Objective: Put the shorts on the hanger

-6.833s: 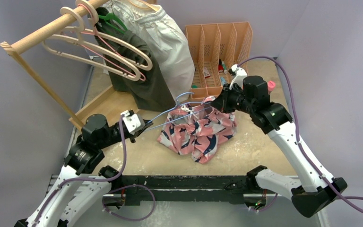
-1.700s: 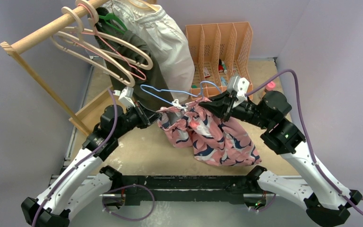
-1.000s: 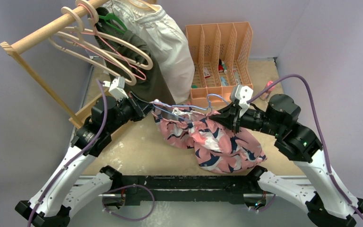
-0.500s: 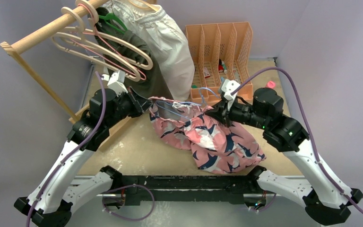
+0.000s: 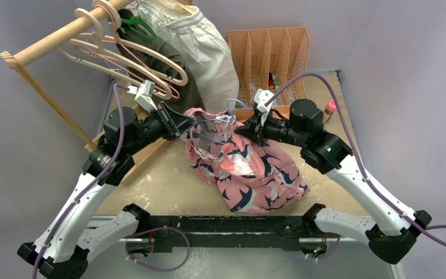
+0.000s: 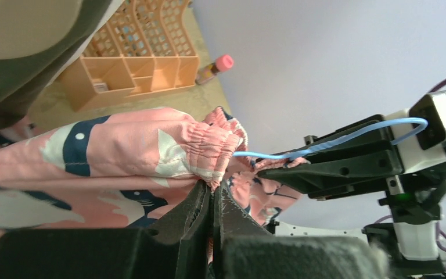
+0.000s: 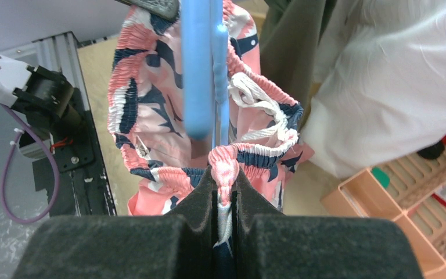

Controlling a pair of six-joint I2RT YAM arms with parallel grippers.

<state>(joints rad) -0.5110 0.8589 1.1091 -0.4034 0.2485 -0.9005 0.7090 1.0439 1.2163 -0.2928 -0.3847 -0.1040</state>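
The pink shark-print shorts (image 5: 241,171) hang in the air between my two grippers, with the lower part resting on the table. My left gripper (image 5: 195,121) is shut on the gathered waistband (image 6: 209,145). My right gripper (image 5: 241,129) is shut on another fold of the waistband (image 7: 225,165). The light-blue wire hanger (image 5: 232,108) sits at the waistband by the right gripper. In the right wrist view the hanger (image 7: 198,70) rises from the jaws inside the waist opening, beside the white drawstring (image 7: 254,96). I cannot tell whether the jaws pinch the wire.
A wooden rack (image 5: 46,43) at the back left carries beige hangers (image 5: 145,67), a green hanger (image 5: 138,24), a dark olive garment (image 5: 177,87) and a white garment (image 5: 209,52). An orange file organiser (image 5: 270,49) and a pink-capped bottle (image 5: 328,107) stand at the back right.
My right gripper has moved left and back, toward the left gripper. The waistband has bunched up between them, and the shorts have swung left with it.
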